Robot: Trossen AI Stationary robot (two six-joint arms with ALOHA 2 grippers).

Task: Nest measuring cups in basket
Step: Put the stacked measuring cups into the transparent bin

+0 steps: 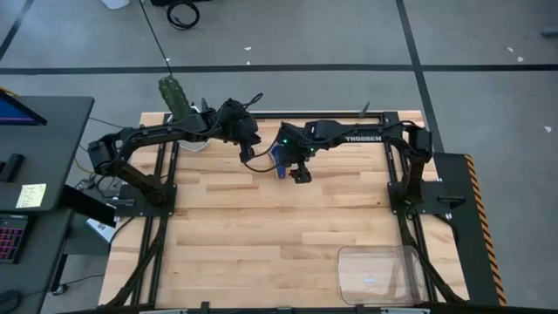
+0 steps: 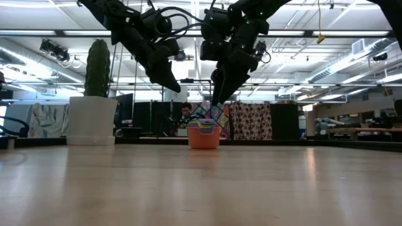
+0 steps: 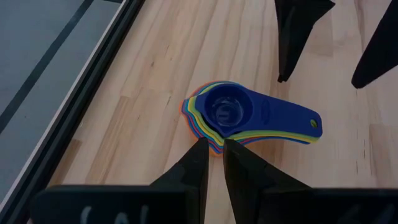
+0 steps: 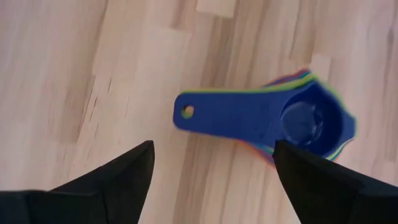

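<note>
The measuring cups (image 1: pixel 279 162) stand nested in one stack on the table near the middle of its far edge, dark blue on top and orange at the bottom (image 2: pixel 203 135). The stack's flat handles (image 4: pixel 224 114) lie one over another. My left gripper (image 3: pixel 213 149) hovers shut just left of the stack and above it (image 2: pixel 173 85). My right gripper (image 4: pixel 211 162) hangs open over the stack, with its fingers well above it (image 2: pixel 220 94). The clear basket (image 1: pixel 379 275) sits at the near right corner.
A white pot with a green cactus (image 1: pixel 179 103) stands at the far left corner, close behind my left arm. Bare wooden tabletop (image 1: pixel 261 235) spreads between the stack and the basket. A person shows in the room behind the table (image 2: pixel 185 113).
</note>
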